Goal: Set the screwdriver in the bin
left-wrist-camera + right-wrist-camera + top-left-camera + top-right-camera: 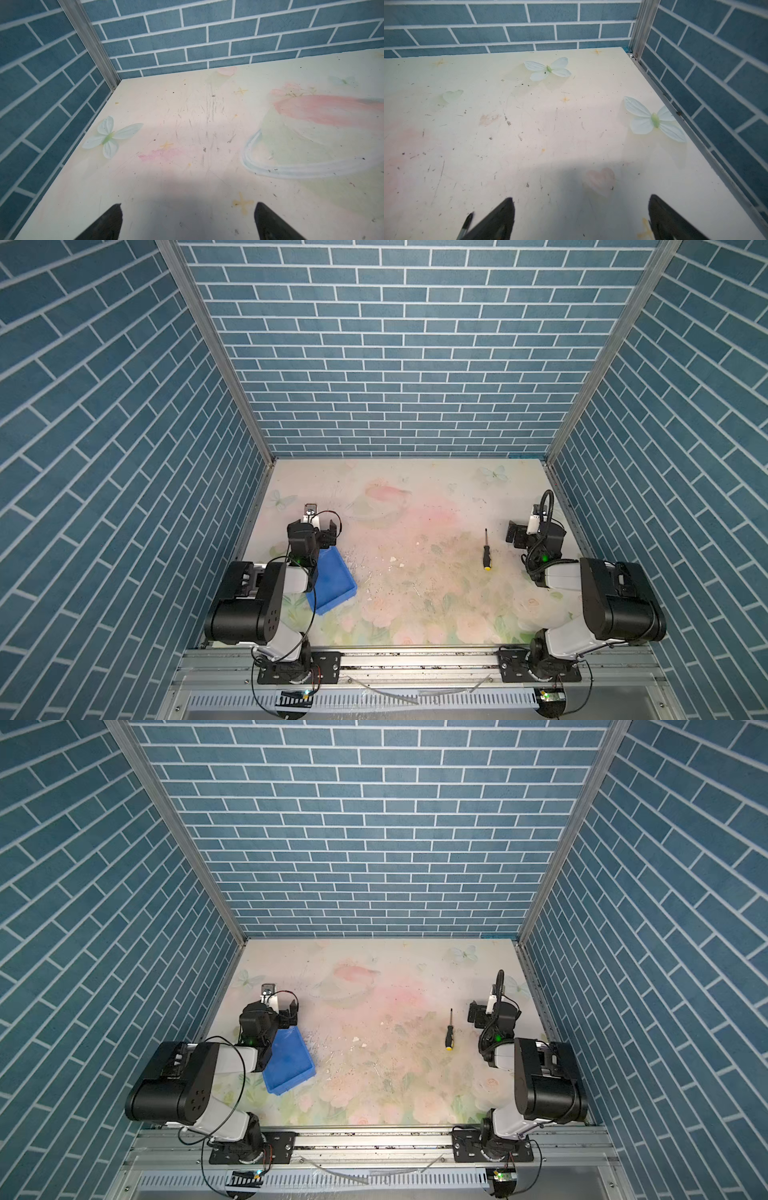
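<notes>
Currently pre-grasp. Screwdriver (485,551) lying well apart from bin (337,581); right gripper (580,198) farther from bin, left gripper (188,205) beside bin. Both spread, empty. Dark blur at right-wrist-view edge probably shaft. Next: straddle, close.

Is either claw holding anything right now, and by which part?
Nothing. The left gripper and right gripper are both open and empty; the screwdriver lies on the table.

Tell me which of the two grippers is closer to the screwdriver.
The right gripper: the screwdriver lies just beside it. The left gripper is across the table, by the bin.
</notes>
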{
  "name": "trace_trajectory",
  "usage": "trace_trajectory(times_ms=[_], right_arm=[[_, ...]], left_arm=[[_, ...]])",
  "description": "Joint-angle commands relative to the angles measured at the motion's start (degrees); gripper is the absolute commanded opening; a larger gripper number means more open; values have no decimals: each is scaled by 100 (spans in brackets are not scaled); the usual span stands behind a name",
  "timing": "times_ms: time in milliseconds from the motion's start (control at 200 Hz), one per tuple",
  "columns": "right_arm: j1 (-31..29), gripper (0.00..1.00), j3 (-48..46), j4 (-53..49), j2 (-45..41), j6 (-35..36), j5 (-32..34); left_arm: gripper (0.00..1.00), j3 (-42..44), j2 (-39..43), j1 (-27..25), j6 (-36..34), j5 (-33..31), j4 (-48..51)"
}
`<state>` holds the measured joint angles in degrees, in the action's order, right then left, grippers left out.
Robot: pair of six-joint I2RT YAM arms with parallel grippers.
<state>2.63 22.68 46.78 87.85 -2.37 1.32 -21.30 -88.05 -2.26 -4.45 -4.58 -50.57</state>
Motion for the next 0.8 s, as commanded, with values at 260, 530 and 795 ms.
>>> trace_trajectory(times_ms=[260,530,795], right_arm=[[4,99,44,163,19,-84,19],[9,99,44,147,24,-83,10],[7,99,-2,203,-10,-79,-4]], left_arm=[[100,-68,24,24,5,64,29],[100,-73,16,24,5,62,29],[100,194,65,-23,-22,-124,-438]])
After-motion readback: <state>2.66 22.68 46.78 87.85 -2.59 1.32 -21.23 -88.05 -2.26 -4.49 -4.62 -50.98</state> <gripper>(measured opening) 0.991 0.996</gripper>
